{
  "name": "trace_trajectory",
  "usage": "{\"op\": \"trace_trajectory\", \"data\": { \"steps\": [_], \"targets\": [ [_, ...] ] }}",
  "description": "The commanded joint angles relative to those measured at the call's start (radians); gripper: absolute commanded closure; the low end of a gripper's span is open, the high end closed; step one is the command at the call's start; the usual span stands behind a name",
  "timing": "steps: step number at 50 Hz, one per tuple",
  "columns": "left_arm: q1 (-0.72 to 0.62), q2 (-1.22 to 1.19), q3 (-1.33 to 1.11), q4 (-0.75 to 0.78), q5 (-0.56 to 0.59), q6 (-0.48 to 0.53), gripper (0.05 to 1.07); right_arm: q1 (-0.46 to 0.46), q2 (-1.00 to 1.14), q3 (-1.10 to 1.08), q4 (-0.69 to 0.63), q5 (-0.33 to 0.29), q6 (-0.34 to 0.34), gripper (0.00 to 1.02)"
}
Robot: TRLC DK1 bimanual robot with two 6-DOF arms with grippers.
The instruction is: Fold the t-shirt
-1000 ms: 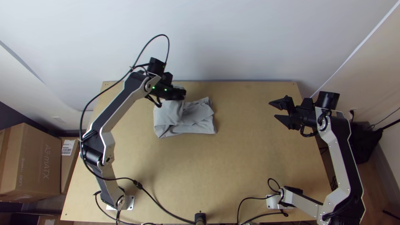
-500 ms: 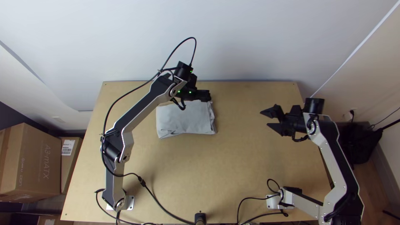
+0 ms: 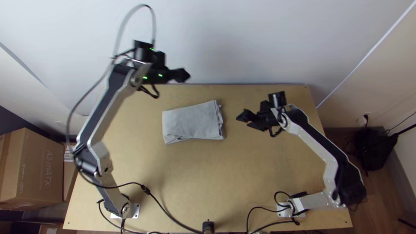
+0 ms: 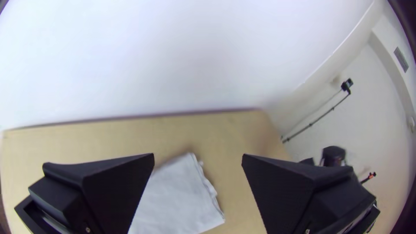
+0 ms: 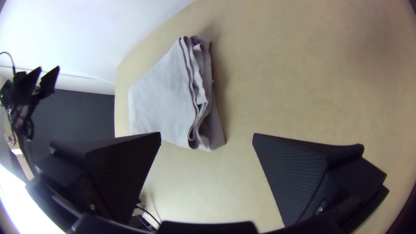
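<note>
The light grey t-shirt [image 3: 193,122] lies as a flat folded bundle left of the table's middle, with layered edges on its right side; the right wrist view shows those stacked folds on the shirt [image 5: 173,95]. My left gripper [image 3: 186,75] is up at the table's far edge, above and beyond the shirt, apart from it. In its wrist view the left gripper [image 4: 198,156] is open, with nothing held. To the right of the shirt, off the cloth, is my right gripper [image 3: 242,118]; the right gripper [image 5: 207,135] stands open and holds nothing.
Bare wood of the table [image 3: 216,182] stretches in front of the shirt. A pale wall [image 3: 251,43] rises behind the far edge. Black cables [image 3: 169,212] run along the near edge, and cardboard boxes [image 3: 34,169] stand beside the table at the left.
The left gripper moved right along the shirt, then back left and away from it. The shirt's bunched upper part now lies flat. The right gripper has moved left, toward the shirt.
</note>
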Motion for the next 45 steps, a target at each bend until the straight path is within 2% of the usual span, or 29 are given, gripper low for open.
{"op": "trace_trajectory", "data": {
  "steps": [1,4,6,17,33,45],
  "targets": [
    [0.074,-0.132,0.016,-0.014,0.001,0.039,0.10,0.043,0.138,0.114,0.016,-0.004,-0.018,0.05],
    [0.121,-0.178,0.016,-0.031,-0.001,0.045,0.10,0.054,0.208,0.168,0.015,-0.078,-0.018,0.05],
    [0.150,-0.204,0.015,-0.046,-0.003,0.056,0.10,0.062,0.251,0.204,0.016,-0.101,-0.018,0.05],
    [0.321,-0.345,0.012,-0.130,-0.006,0.076,0.10,0.091,0.445,0.373,0.016,-0.107,-0.064,0.05],
    [0.557,-0.497,0.012,-0.173,0.004,0.086,0.10,0.105,0.650,0.571,0.015,-0.108,-0.086,0.05],
    [0.664,-0.529,0.021,-0.169,0.004,0.086,0.10,0.129,0.782,0.726,-0.041,-0.168,-0.082,0.05]
  ]
}}
